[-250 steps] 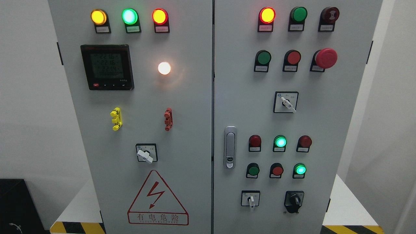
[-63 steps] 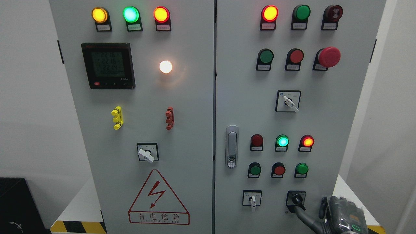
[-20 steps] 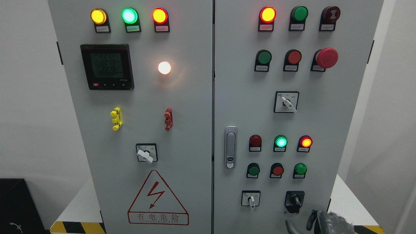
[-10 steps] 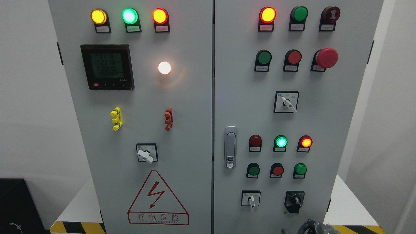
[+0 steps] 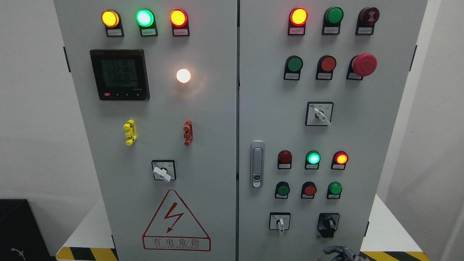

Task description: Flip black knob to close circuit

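Only the grey fingertips of the right hand (image 5: 339, 252) showed at the bottom edge; whether they were spread or curled could not be told. Just above, apart from them, the black knob (image 5: 328, 224) sat low on the grey cabinet's (image 5: 380, 119) right door, below an unlit green button (image 5: 335, 189).

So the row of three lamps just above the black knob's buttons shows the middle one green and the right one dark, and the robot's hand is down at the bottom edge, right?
Not quite: in the head view the right lamp is lit red-orange, not dark. The middle lamp does glow green, and the hand sits at the bottom edge, below the black knob.
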Available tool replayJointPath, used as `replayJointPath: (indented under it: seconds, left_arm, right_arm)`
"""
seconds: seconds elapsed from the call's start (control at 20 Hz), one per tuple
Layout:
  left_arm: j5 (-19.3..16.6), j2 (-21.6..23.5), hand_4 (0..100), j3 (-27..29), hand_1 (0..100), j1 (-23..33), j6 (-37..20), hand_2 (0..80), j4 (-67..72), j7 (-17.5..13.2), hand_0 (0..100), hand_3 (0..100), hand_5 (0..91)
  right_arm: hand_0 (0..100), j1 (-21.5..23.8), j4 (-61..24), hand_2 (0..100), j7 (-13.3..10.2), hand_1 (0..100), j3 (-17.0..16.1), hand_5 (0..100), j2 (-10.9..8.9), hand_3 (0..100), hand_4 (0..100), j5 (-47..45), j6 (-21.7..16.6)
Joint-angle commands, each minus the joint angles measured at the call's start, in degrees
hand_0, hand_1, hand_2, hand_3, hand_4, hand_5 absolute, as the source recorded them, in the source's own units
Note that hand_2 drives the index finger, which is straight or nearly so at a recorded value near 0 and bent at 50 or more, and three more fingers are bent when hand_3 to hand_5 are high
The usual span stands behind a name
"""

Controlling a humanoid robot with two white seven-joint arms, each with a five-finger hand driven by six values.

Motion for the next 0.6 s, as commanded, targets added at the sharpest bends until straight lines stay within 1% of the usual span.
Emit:
replayJointPath:
  seconds: [0.0,0.05,0.15,0.2,0.3,0.35,0.4,0.45,0.55]
  left_arm:
    - [-1.2,0.0,0,-1.2,0,0.0,0.0,0.0,1.2,0.0,0,0,0.0]
    - [-1.2,0.0,0,-1.1,0,0.0,0.0,0.0,1.2,0.0,0,0,0.0]
    - [-1.2,0.0,0,-1.1,0,0.0,0.0,0.0,1.2,0.0,0,0,0.0]
    - [-1.1,0.0,0,-1.1,0,0.0,0.0,0.0,1.2,0.0,0,0,0.0]
    - [-1.2,0.0,0,-1.1,0,0.0,0.0,0.0,1.2,0.0,0,0,0.0]
    - [-1.2,0.0,0,-1.1,0,0.0,0.0,0.0,1.2,0.0,0,0,0.0]
    - [-1.2,0.0,0,-1.1,0,0.0,0.0,0.0,1.2,0.0,0,0,0.0]
    - [-1.2,0.0,0,-1.1,0,0.0,0.0,0.0,1.3,0.0,0,0,0.0]
    - [-1.2,0.0,0,-1.1,0,0.0,0.0,0.0,1.2,0.0,0,0,0.0]
  right_arm:
    - [0,5.6,-1.3,23,-0.6,14,-1.4,21,1.65,47,39,-14.0,-2.7]
    - [0,6.3,-1.0,22,-0.6,14,-1.6,19,1.56,45,37,-15.4,-3.6]
    - [0,7.8,-0.2,18,-0.6,13,-1.8,16,1.47,36,31,-19.4,-5.2]
    - [0,8.6,-0.2,17,-0.5,13,-1.8,15,1.38,34,28,-21.7,-6.0]
    - [0,10.3,0.3,13,0.0,13,-1.8,8,1.29,26,20,-26.2,-8.0]
    - [0,10.9,0.7,12,0.3,13,-1.7,7,1.29,25,18,-27.5,-8.9]
    - [0,11.1,1.3,10,0.6,12,-1.7,0,1.29,20,14,-28.2,-9.8]
    - [0,11.1,2.1,7,1.2,13,-1.6,0,1.29,18,11,-28.8,-10.6]
    - [0,11.1,3.7,4,3.5,13,-1.7,0,1.29,13,5,-29.8,-12.0]
